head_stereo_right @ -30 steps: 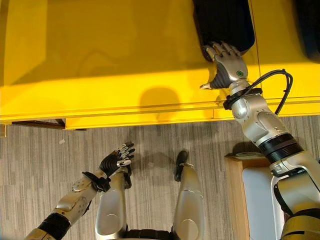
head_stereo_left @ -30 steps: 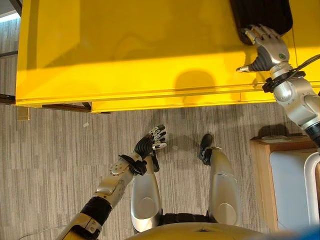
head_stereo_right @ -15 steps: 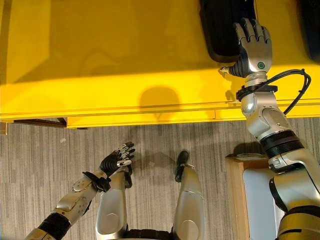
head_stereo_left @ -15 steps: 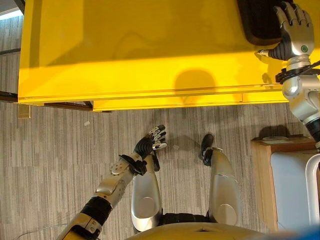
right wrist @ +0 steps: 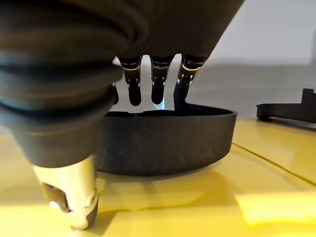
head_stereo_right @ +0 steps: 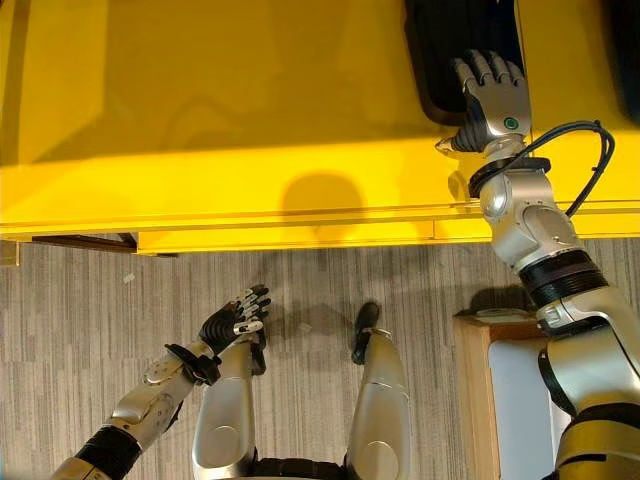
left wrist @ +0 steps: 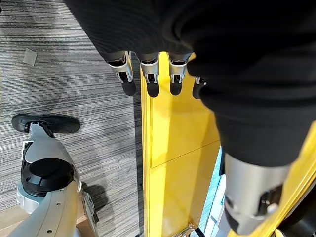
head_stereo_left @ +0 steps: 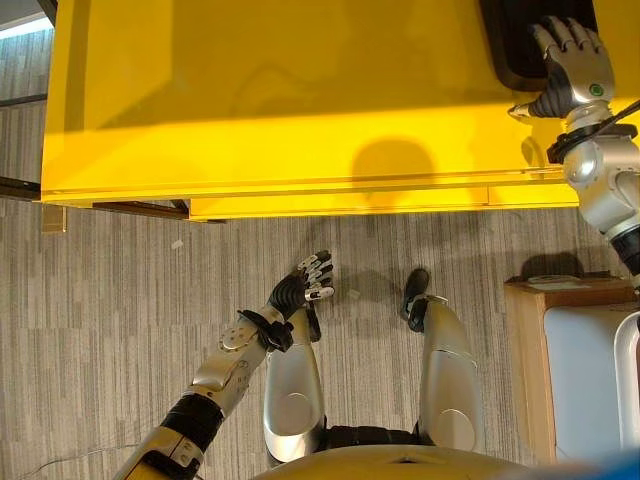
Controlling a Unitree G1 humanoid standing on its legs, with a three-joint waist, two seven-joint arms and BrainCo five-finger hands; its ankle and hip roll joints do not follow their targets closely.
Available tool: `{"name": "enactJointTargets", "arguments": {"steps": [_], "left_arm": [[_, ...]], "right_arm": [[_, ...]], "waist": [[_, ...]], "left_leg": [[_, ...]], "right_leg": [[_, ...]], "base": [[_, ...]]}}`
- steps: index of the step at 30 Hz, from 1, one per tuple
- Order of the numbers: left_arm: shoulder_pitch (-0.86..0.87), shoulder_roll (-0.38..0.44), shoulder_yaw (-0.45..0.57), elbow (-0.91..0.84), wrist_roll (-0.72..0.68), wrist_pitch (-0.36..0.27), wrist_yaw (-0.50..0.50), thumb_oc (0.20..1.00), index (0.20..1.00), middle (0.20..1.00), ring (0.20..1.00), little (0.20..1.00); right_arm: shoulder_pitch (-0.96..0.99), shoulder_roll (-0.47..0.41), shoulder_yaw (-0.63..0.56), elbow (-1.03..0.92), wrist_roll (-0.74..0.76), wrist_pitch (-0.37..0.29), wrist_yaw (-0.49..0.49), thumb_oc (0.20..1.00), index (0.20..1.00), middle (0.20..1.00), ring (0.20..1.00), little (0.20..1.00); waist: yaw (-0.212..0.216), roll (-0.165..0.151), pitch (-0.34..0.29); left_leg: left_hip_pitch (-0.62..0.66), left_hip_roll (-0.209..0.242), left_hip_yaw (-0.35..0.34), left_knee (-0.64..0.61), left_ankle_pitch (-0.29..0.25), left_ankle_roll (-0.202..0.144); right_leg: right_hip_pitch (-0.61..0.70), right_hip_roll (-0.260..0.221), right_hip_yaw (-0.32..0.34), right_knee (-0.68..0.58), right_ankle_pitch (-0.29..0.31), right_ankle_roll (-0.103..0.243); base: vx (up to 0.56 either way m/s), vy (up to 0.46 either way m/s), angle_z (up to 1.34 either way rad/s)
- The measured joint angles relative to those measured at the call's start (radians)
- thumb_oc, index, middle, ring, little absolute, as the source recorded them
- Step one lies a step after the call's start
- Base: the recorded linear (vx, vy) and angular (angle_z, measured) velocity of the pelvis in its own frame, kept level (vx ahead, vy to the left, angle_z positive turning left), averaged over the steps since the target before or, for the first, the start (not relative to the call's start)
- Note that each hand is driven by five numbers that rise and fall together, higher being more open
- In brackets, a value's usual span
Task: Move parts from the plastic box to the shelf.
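**Right hand over the black part on the yellow shelf**

The robot's right hand (head_stereo_right: 492, 98) reaches out over the yellow shelf (head_stereo_left: 280, 110), with its fingers (right wrist: 158, 84) stretched out fairly straight above the near rim of a black part (right wrist: 165, 143), a shallow dark tray-like piece lying flat on the yellow surface. The thumb hangs apart on the near side of the rim. Nothing is pinched between thumb and fingers; whether the fingertips touch the part's top cannot be told. A second black part (right wrist: 284, 109) lies further along the shelf, well apart from the first.

The left hand (head_stereo_left: 305, 283) hangs low over the grey floor (head_stereo_left: 110, 330) near the shelf's front edge, fingers relaxed and holding nothing.

Judging by the layout, the step in hand is reaching to grasp a part on the shelf: the piece already rests on the yellow top, and the hand is open over it. The next move probably calls for turning the right hand to take hold of the near rim, without dragging the part.

The part sits back from the shelf's front edge, with a band of bare yellow between. To the robot's left the shelf top is wide and open, leaving plenty of room for more parts. A wooden-edged stand (head_stereo_left: 525, 350) sits low on the robot's right, near the arm's return path.
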Motion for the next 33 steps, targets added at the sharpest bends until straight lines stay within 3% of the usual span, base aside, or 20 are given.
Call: {"name": "enactJointTargets", "arguments": {"steps": [10, 17, 25, 33], "left_arm": [[0.0, 0.001, 0.001, -0.004, 0.0, 0.036, 0.0, 1.0, 1.0, 1.0, 1.0, 1.0], [0.002, 0.005, 0.011, -0.024, 0.001, 0.059, 0.003, 1.0, 1.0, 1.0, 1.0, 1.0], [0.01, 0.02, 0.012, -0.046, 0.001, 0.066, 0.021, 1.0, 1.0, 1.0, 1.0, 1.0], [0.035, 0.027, 0.019, -0.049, 0.001, 0.079, 0.045, 1.0, 1.0, 1.0, 1.0, 1.0]], "right_arm": [[-0.052, -0.003, 0.018, 0.029, 0.055, 0.063, 0.154, 1.0, 1.0, 1.0, 1.0, 1.0], [-0.052, 0.009, -0.03, 0.032, 0.249, 0.165, 0.271, 1.0, 1.0, 1.0, 1.0, 1.0], [-0.04, 0.031, -0.047, 0.021, 0.245, 0.19, 0.38, 1.0, 1.0, 1.0, 1.0, 1.0], [0.036, 0.031, -0.047, -0.153, 0.224, 0.206, 0.465, 1.0, 1.0, 1.0, 1.0, 1.0]], "waist": [[0.012, -0.004, -0.003], [0.014, -0.015, -0.008], [0.01, -0.035, -0.017], [-0.013, -0.054, -0.025]], "left_leg": [[0.005, 0.001, -0.001, 0.003, 0.0, 0.0], [0.003, 0.002, -0.001, 0.004, 0.0, 0.0], [0.006, 0.005, -0.001, 0.016, -0.008, 0.004], [0.006, 0.007, -0.001, 0.02, -0.012, 0.003]], "right_leg": [[0.006, -0.001, 0.0, 0.003, -0.001, 0.001], [0.007, 0.0, 0.001, 0.001, -0.004, 0.007], [0.02, 0.0, -0.001, -0.004, -0.001, 0.003], [0.022, 0.003, 0.0, -0.003, -0.007, 0.012]], "base": [[0.0, 0.0, 0.0], [0.0, 0.0, 0.0], [0.0, 0.0, 0.0], [0.0, 0.0, 0.0]]}}
